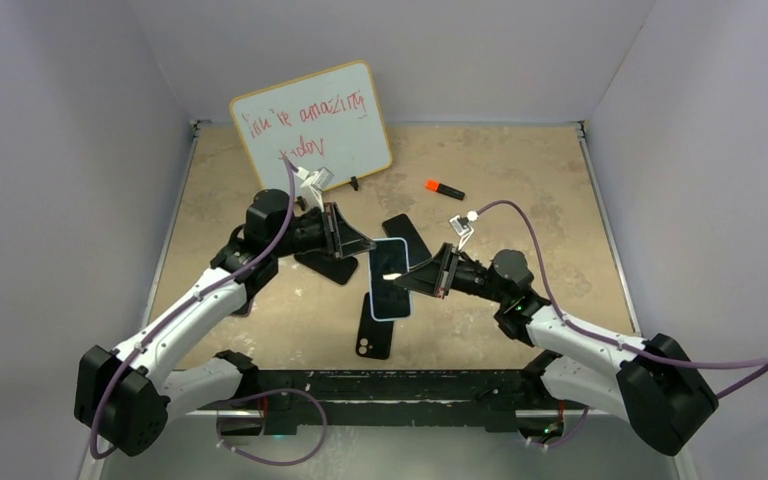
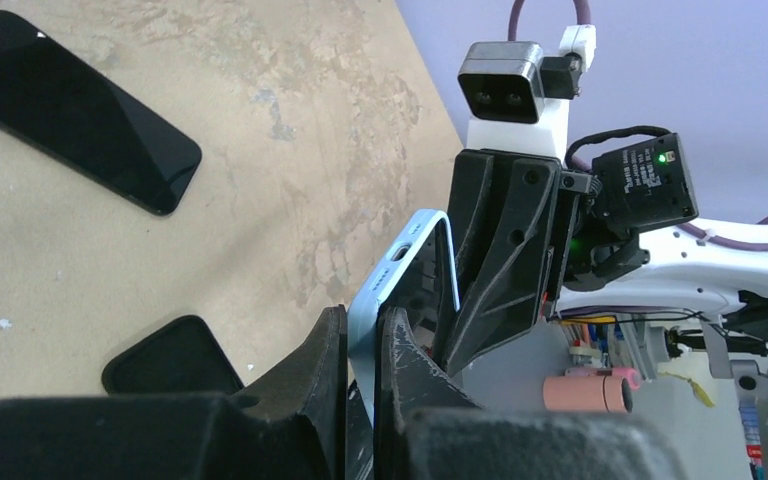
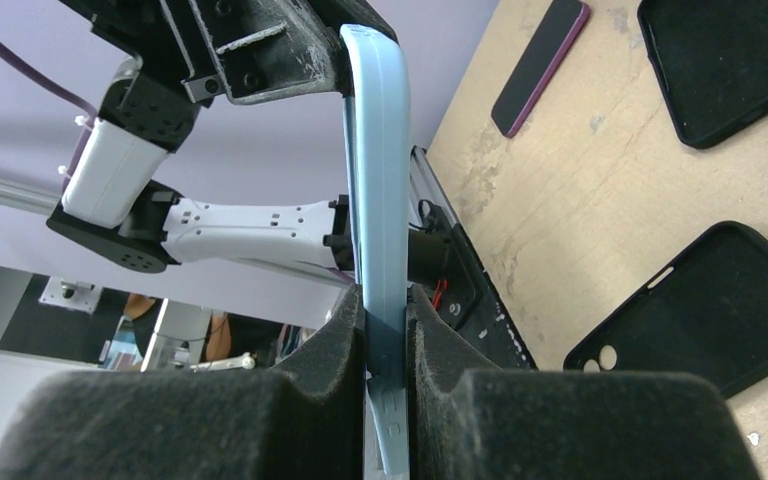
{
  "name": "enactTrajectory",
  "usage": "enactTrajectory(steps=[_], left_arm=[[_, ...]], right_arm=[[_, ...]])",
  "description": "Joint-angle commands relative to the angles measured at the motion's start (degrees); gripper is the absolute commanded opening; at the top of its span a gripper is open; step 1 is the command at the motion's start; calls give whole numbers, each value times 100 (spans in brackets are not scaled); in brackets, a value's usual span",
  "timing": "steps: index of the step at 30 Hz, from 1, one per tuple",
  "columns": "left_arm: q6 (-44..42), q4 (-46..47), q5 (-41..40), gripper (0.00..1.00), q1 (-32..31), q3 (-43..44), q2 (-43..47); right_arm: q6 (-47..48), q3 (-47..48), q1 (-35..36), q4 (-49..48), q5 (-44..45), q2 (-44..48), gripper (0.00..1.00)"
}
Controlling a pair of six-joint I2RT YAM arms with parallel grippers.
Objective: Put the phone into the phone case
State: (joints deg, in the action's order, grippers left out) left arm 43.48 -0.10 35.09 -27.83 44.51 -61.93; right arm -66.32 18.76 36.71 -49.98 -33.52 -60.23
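Mottled tan table [image 1: 530,170], boxed in by pale lilac walls [image 1: 60,150], with a whiteboard [image 1: 310,120] propped at the back. The blue phone [image 1: 390,280] is held up off the table. The left gripper [image 1: 365,243] and right gripper [image 1: 417,280] are both pinched tight on its edges, and a black case [image 1: 373,338] lies right by it.

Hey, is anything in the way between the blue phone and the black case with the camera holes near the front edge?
Nothing visible. The left claw and right claw hold the blue phone in the air, and the black case lies open side up and empty, close by.
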Motion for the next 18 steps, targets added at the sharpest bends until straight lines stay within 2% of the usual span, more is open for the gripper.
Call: enactTrajectory(steps=[1, 4, 5, 8, 10, 13, 16, 18], left_arm=[[-592, -694, -514, 0, 16, 438, 58], [-605, -793, -424, 0, 19, 509, 93], [-601, -821, -386, 5, 18, 537, 104], [-698, -1109, -429, 35, 15, 632, 218], [-748, -1247, -496, 46, 19, 639, 354], [-762, -1328, -510, 52, 22, 532, 489], [-801, -1392, -503, 55, 32, 440, 509], [-940, -1496, -530, 64, 22, 434, 490]], right_arm=[[116, 380, 13, -150, 92, -25, 0], [122, 294, 12, -117, 256, 65, 0], [123, 274, 16, -93, 338, 117, 0], [79, 219, 12, -56, 611, 266, 0], [33, 209, 12, -25, 666, 343, 0], [-3, 186, 19, 140, 905, 544, 0], [255, 222, -6, 836, 1466, 837, 0], [478, 360, -16, 1293, 1682, 909, 0]])
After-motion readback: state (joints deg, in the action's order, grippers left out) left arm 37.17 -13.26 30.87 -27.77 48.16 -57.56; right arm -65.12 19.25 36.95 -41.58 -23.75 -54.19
